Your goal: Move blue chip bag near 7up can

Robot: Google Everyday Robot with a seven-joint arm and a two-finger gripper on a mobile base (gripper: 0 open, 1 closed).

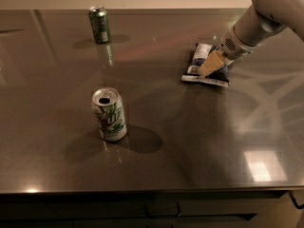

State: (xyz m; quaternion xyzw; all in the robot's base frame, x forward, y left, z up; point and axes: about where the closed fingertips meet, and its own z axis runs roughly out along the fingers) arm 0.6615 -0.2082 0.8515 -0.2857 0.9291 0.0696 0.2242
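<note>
7up can upright front-left, top opened, contents unseen, red-green logo. dark-green can far back, label unreadable. blue chip bag flat at right, well apart from both; gripper on it, grip can't be told.

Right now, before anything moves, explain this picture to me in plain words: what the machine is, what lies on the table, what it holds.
This is one camera view, looking down on a dark table. The white limb coming in from the upper right is a robot's arm. Its tan tip is the hand, down at the blue chip bag on the right. Whether it grips the bag cannot be told. Nearer the front, left of middle, stands the 7up can. A dark-green can stands far back on the left.
</note>
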